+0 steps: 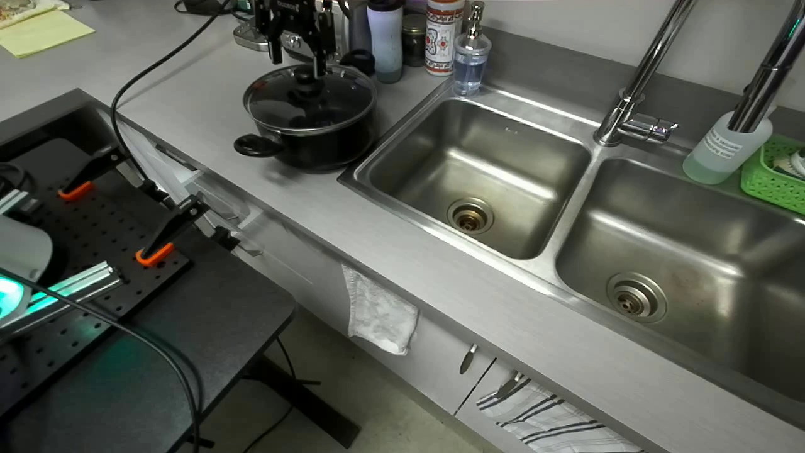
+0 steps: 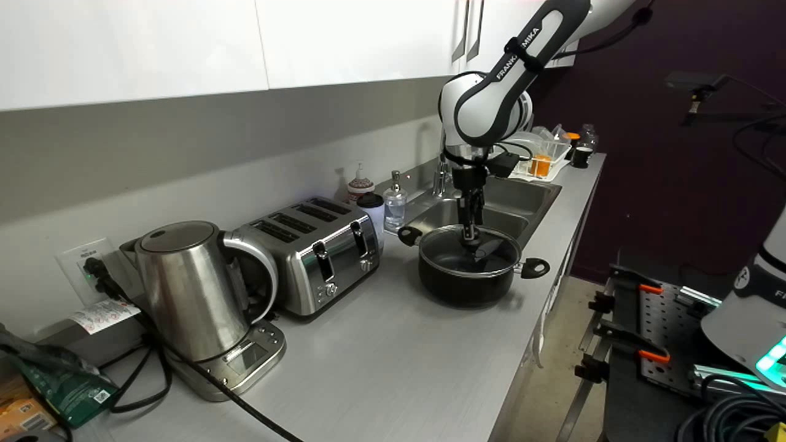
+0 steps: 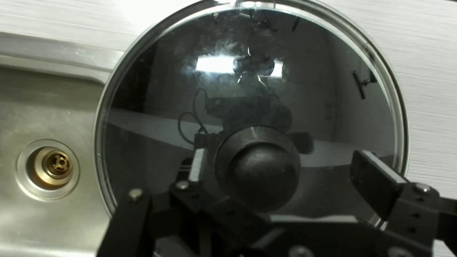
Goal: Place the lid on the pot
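The black pot [image 1: 330, 148] stands on the counter beside the sink, its side handle [image 2: 533, 268] pointing toward the counter's front edge. Its glass lid [image 2: 443, 250] lies level on top, the metal rim meeting the pot's rim in both exterior views. Seen from above in the wrist view, the lid [image 3: 314, 89] fills most of the picture and hides the pot below. My gripper [image 3: 279, 159] is open, with the dark knob [image 3: 264, 175] between its fingers. The knob lies nearer the left finger, and a wide gap separates it from the right finger [image 3: 375, 182].
Close by the pot are the toaster [image 2: 313, 252], a tumbler [image 1: 385, 44] and a soap dispenser [image 1: 471, 60]. The steel sink basin [image 1: 503, 145] begins right beside the pot. A kettle [image 2: 184, 288] stands farther along the counter. Cabinets [image 2: 362, 43] overhang the back.
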`<act>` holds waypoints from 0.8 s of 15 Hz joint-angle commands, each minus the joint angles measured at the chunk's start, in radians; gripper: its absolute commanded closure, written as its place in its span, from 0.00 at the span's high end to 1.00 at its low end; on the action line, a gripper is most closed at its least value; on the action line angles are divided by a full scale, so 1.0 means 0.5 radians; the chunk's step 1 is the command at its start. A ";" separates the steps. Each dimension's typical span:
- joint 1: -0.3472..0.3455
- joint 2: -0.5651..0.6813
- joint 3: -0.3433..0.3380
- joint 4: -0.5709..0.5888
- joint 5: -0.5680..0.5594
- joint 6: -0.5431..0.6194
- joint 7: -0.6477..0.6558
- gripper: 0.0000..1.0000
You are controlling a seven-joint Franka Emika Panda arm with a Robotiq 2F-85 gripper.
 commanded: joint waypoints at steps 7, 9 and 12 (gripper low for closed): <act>0.015 -0.021 -0.003 -0.118 -0.047 0.223 0.044 1.00; 0.017 -0.017 -0.004 -0.145 -0.054 0.263 0.043 1.00; 0.018 -0.018 -0.007 -0.173 -0.061 0.304 0.044 0.75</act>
